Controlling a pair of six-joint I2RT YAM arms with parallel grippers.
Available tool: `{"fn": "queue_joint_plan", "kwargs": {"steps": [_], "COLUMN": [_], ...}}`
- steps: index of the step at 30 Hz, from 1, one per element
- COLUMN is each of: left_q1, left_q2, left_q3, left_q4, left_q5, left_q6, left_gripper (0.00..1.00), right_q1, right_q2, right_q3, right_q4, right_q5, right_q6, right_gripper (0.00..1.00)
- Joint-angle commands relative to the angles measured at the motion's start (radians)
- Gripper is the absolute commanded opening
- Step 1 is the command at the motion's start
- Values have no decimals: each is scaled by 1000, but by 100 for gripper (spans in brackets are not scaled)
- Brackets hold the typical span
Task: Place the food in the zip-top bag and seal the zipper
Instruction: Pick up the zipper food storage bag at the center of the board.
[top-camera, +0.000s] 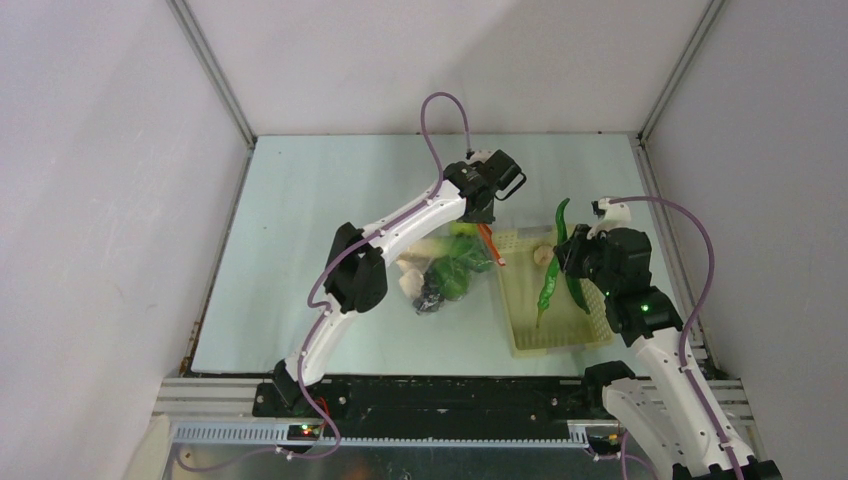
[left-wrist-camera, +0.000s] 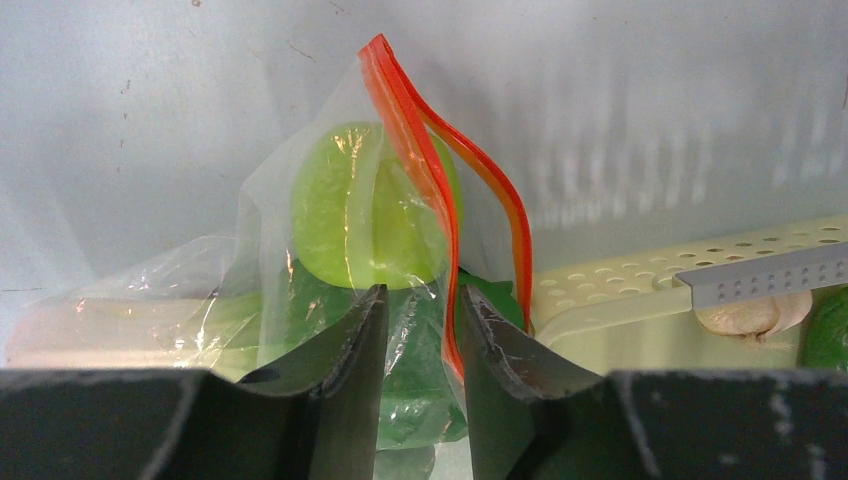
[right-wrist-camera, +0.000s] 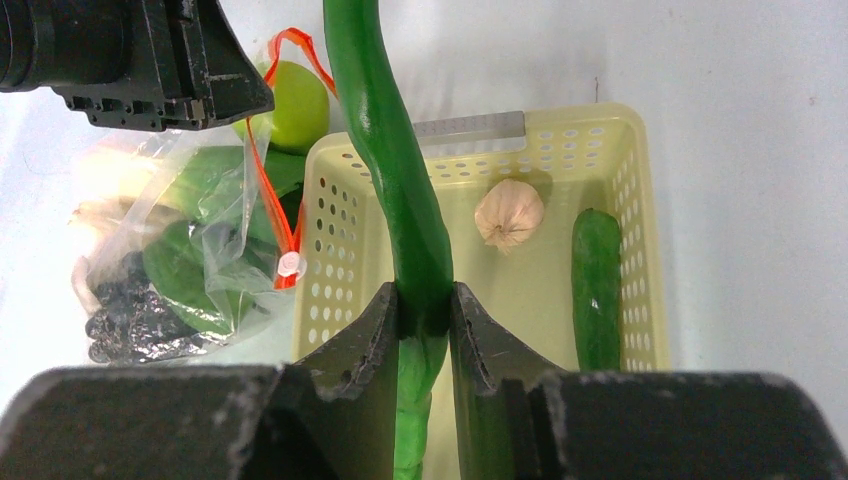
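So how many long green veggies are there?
2. One long green pepper is pinched in the jaws of the right gripper over the yellow basket. A straighter, darker one, maybe a cucumber, lies inside it, on the side away from the zip-top bag, which could hide more.

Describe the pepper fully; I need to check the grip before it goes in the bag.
The pepper is long, slim and glossy green, smooth-skinned and gently curved. The right pincer is shut on it partway along, holding it lifted over the yellow basket, with its shorter part reaching out past the rim. Nothing else appears to touch it.
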Motion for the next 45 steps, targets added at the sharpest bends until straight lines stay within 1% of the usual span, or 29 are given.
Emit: {"fn": "queue_joint_plan", "kwargs": {"steps": [1, 5, 9, 16, 18, 21, 22, 24, 25, 28, 32, 36, 41, 45], "left_q1": [11, 10, 9, 10, 10, 9, 8, 8, 9, 6, 0, -7, -27, -42], "left_q2": [6, 16, 48, 71, 66, 48, 36, 11, 3, -56, -163, -300, -484, -606], "left_q3": [47, 52, 77, 92, 92, 91, 90, 88, 87, 75, 12, -83, -250, -359], "left_q4": [4, 32, 19, -35, -45, -55, -55, -51, -49, -44, -7, 42, 104, 120], "left_q5": [21, 49, 49, -14, -34, -50, -51, -52, -51, -59, -74, -75, -62, -70], "left_q6": [27, 31, 30, 29, 30, 28, 27, 28, 28, 32, 46, 58, 78, 86], "left_gripper": [43, 45, 45, 44, 41, 29, 27, 15, 12, 1, 0, 0, 0, 0], "right_q1": [-3, -4, -4, -4, -4, -5, -4, -4, -4, -4, -4, -3, 12, 72], "right_q2": [-18, -20, -25, -25, -23, -21, -21, -20, -20, -24, -36, -62, -129, -145], "right_q3": [3, 3, 3, 3, 3, 3, 3, 3, 3, 3, 3, 3, 3, 7], "right_q4": [15, 13, 11, 14, 14, 16, 17, 18, 18, 18, 27, 67, 193, 324], "right_q5": [18, 18, 22, 22, 24, 25, 25, 25, 25, 31, 26, 8, -16, -29], "right_q6": [10, 11, 10, 12, 12, 12, 12, 12, 13, 15, 24, 42, 76, 101], "right_gripper": [1, 1, 1, 1, 1, 1, 1, 1, 1, 1, 1, 0, 0, 0]}}
